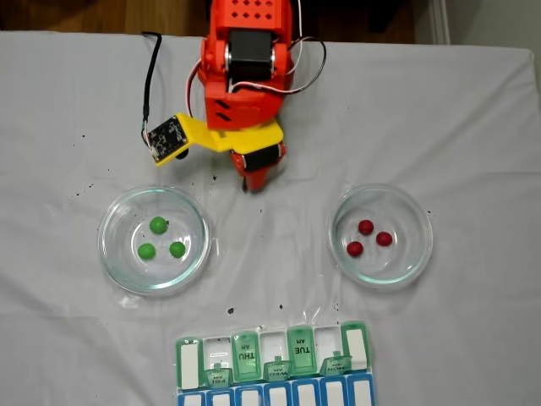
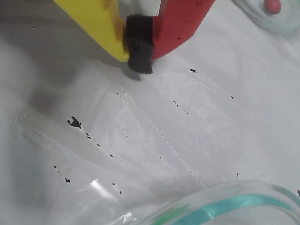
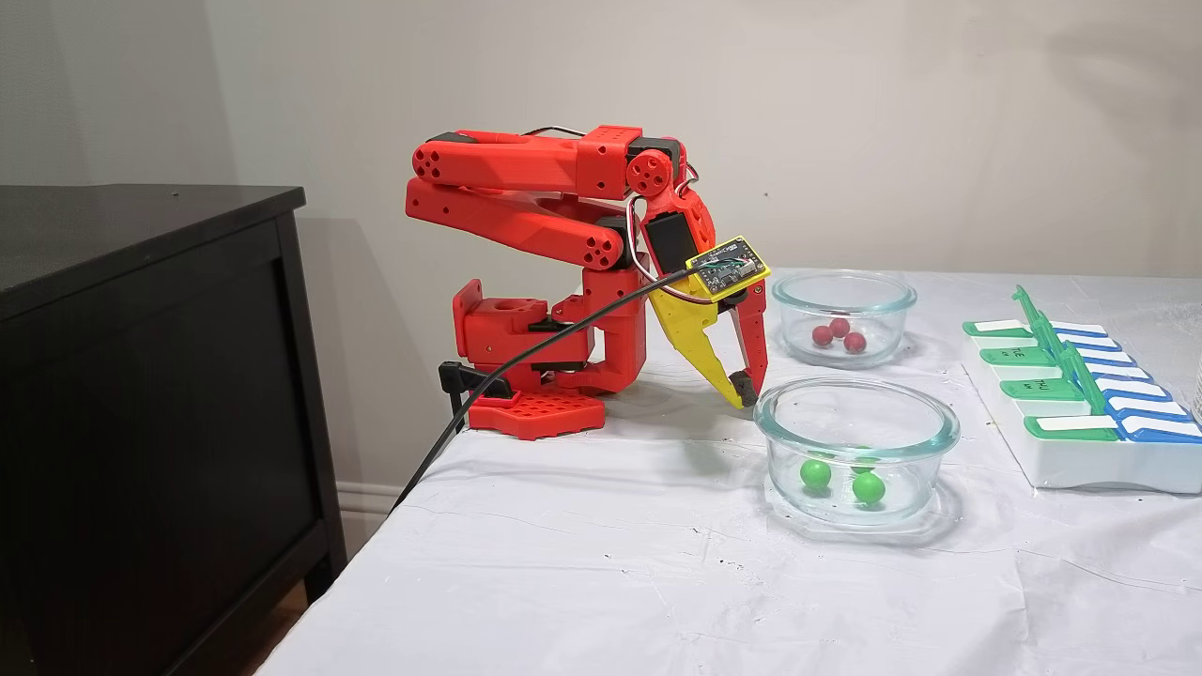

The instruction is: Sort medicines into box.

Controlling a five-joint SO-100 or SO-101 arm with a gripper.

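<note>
Three green medicines (image 1: 157,224) lie in the left glass dish in a fixed view, and three red medicines (image 1: 365,227) lie in the right dish. The box (image 1: 188,359) sits at the table's near edge, with several green lids raised; it is at the right (image 3: 1080,469) in the side fixed view. My gripper (image 1: 251,182) hangs tip-down between the two dishes, close to the arm base and just above the cloth (image 3: 745,392). In the wrist view its yellow and red fingers meet on their black pad (image 2: 139,61), shut with nothing held. A red medicine (image 2: 272,4) peeks in at the top right.
The left glass dish (image 1: 103,241) and the right glass dish (image 1: 427,237) stand on a white cloth dotted with tiny black specks. A dish rim (image 2: 225,206) crosses the bottom of the wrist view. A black cabinet (image 3: 141,376) stands beside the table.
</note>
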